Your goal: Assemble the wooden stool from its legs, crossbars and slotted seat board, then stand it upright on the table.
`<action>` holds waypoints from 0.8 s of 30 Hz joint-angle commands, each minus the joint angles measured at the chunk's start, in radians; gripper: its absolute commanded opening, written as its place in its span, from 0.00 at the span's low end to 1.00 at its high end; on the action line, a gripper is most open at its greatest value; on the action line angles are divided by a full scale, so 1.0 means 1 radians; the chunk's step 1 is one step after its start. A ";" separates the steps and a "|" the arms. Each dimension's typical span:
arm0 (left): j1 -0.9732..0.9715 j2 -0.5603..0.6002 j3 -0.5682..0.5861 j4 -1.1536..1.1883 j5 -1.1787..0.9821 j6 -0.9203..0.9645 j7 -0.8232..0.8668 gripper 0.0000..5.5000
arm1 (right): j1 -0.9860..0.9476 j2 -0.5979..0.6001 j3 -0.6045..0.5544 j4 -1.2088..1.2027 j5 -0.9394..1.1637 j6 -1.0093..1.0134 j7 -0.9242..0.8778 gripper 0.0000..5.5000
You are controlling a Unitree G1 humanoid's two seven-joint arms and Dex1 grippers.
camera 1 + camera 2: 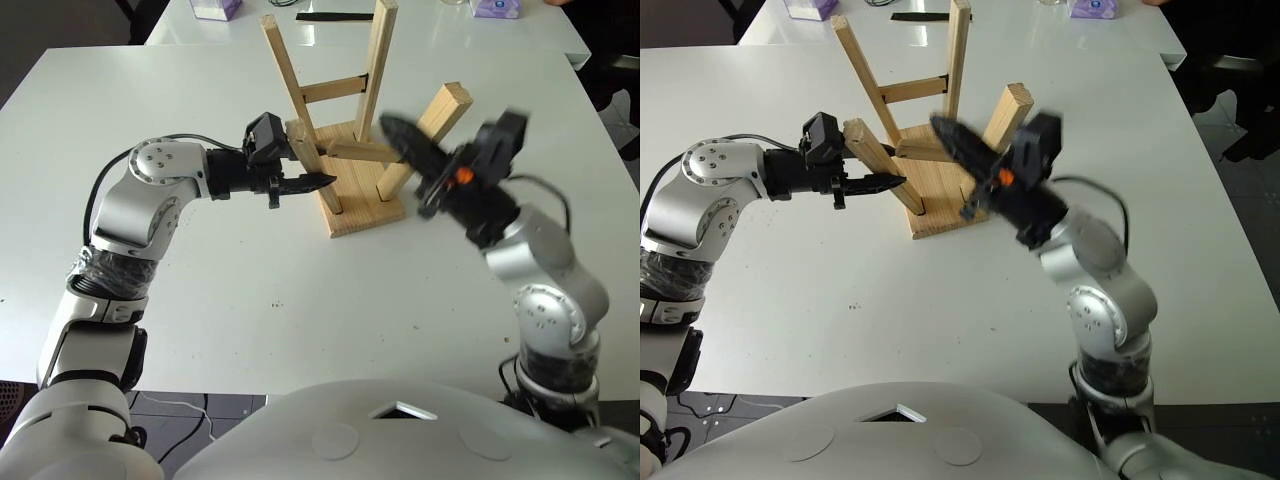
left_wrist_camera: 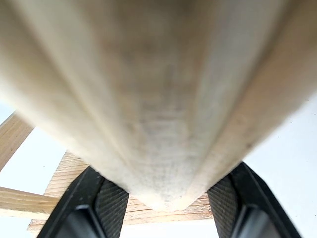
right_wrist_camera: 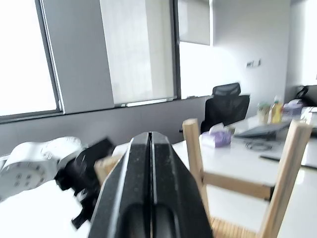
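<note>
Left gripper [image 1: 316,183] grasps a leg [image 2: 158,99]; right gripper [image 3: 151,141] is clenched, empty. Bumping the inverted stool [image 1: 362,213] could loosen its joints.

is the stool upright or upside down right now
Upside down: the seat board lies flat on the table and the legs point up into the air.

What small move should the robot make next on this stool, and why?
Probably open the right tool and lower it to the front right leg. That tool is shut, empty and raised, while the left tool sits at the front left leg, and the stool rests upside down on its seat board.
</note>
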 commanded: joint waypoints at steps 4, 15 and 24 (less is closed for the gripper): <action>0.061 0.010 -0.047 0.105 0.094 0.090 0.014 0.37 | -0.161 0.031 0.196 0.167 -0.302 -0.001 -0.143 0.00; 0.026 -0.037 -0.033 0.033 0.050 0.226 0.101 0.37 | -0.152 0.051 0.284 0.275 -0.495 -0.049 -0.159 0.00; 0.022 -0.037 -0.042 0.017 0.070 0.244 0.112 0.37 | -0.106 -0.016 0.340 0.296 -0.581 -0.006 -0.096 0.00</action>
